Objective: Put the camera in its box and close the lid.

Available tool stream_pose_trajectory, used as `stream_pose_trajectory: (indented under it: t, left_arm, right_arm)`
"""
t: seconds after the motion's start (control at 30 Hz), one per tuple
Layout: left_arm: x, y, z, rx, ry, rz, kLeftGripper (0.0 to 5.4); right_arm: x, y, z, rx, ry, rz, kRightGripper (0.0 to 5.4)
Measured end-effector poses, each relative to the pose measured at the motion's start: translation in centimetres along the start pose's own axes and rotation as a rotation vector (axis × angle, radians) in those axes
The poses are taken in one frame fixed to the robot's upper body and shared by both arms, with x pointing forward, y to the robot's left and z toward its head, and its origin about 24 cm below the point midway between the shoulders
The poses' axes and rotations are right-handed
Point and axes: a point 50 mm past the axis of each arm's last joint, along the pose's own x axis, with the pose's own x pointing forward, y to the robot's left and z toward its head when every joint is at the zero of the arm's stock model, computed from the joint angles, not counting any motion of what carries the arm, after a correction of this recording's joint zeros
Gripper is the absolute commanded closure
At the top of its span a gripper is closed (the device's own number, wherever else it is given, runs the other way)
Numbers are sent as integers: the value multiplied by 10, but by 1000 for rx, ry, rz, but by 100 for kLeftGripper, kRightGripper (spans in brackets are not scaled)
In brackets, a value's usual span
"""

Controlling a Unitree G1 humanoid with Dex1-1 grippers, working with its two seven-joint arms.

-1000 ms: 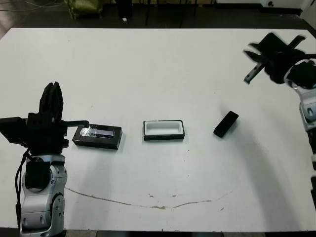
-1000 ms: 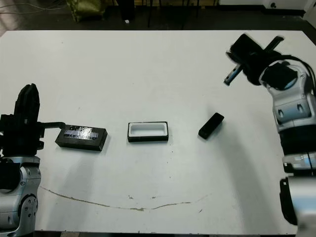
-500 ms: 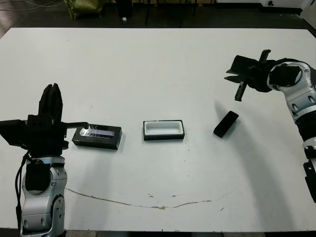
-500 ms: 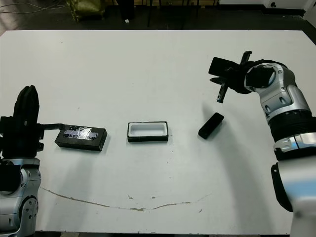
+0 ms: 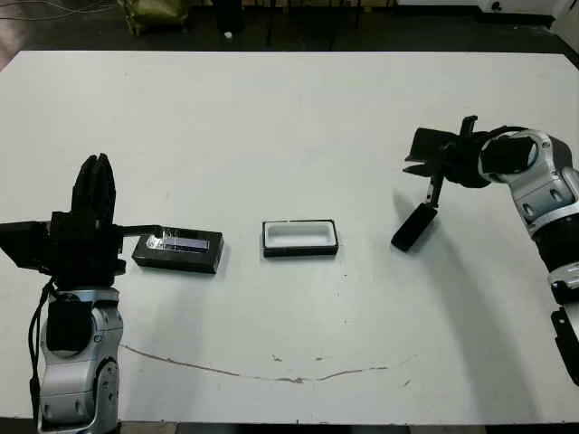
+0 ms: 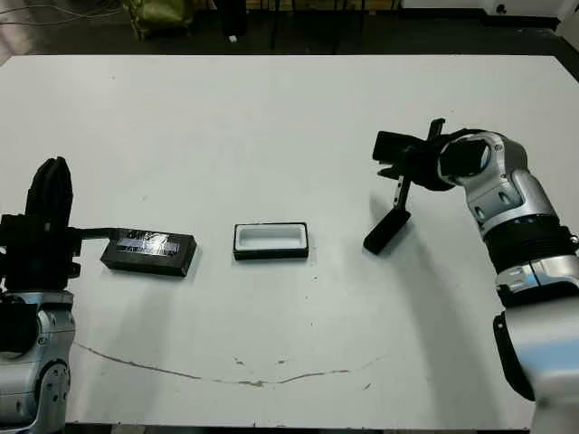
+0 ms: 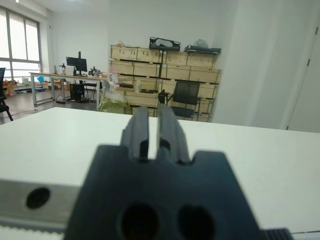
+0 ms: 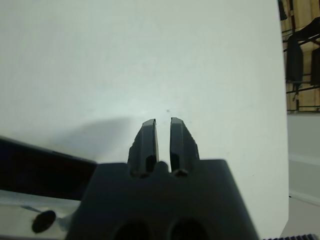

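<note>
Though near, camera [image 5: 413,227] partly behind right claw [image 5: 436,190].

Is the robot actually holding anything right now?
No. The right pincer hovers shut just above the camera; the left pincer, also shut, holds nothing.

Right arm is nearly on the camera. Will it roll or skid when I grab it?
The camera looks like a flat, stiff bar lying on the table, so rolling seems unlikely. Its smooth black shell may slide on the slick white surface if nudged. It looks small and probably light.
</note>
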Motion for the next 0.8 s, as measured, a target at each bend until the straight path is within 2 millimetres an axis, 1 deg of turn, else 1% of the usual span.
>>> stream_pose_trajectory:
  t: [0.47,0.6,0.7,0.8]
  left_arm:
    - [-1,0,0,1,-11,1,537]
    - [-1,0,0,1,-8,2,537]
    - [-2,1,-1,3,-6,3,537]
    - [-2,1,-2,6,-5,4,537]
  right_arm:
    - [4,9,-6,5,21,52,540]
    - [4,13,-11,28,31,64,540]
    - [3,17,-14,45,19,73,540]
    - [-3,16,-18,64,3,72,540]
